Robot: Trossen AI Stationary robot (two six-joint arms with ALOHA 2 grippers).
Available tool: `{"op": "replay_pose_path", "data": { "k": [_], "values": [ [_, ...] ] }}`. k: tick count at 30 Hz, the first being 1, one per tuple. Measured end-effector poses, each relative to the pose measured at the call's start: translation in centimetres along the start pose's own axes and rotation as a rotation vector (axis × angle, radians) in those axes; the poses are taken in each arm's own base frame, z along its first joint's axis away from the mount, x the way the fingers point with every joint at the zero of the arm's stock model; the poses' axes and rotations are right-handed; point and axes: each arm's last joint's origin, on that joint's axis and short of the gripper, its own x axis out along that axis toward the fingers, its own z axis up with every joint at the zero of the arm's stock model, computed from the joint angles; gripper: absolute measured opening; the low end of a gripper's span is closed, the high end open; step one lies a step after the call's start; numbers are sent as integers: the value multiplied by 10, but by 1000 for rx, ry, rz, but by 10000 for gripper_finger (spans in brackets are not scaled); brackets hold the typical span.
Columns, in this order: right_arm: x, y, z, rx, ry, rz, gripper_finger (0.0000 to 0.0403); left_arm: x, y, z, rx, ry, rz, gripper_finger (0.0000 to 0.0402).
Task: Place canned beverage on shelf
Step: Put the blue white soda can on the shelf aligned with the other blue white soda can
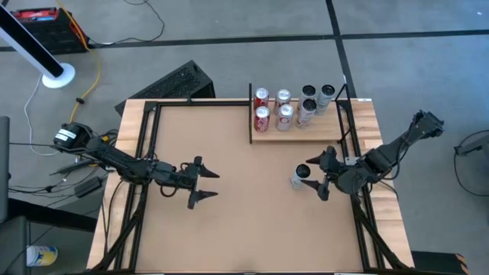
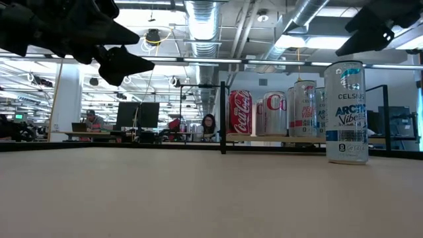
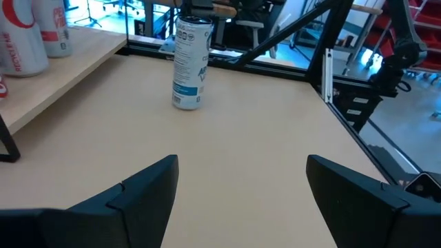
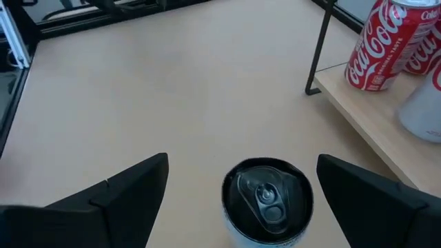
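While upright, can btwn R gripper fingers.

This is a robotics lab set inside a large open-plan office; the low view shows a high ceiling with exposed ducts and pipes, rows of strip lights, and desks with monitors where people sit at work in the background; the high view shows a grey concrete floor with loose cables, a white stand base and a black crate; the brown tabletop sits within a black metal frame, with two dark robot arms mounted at its sides.
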Motion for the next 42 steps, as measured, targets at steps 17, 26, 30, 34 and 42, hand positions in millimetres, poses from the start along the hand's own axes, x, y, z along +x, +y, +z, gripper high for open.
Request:
{"op": "replay_pose_path", "data": {
  "k": [17,26,30,34,42],
  "values": [
    [2,1,0,-34,2,-6,393,0,0,0,3,-1,7,304],
    [12,8,-4,-69,0,-58,393,0,0,0,10,-1,6,304],
    [15,10,-6,-84,9,-76,393,0,0,0,10,-1,6,304],
    [19,8,-6,-96,15,-113,393,0,0,0,10,0,6,304],
    [22,5,-4,-91,16,-138,393,0,0,0,5,4,0,304]
  ]
}}
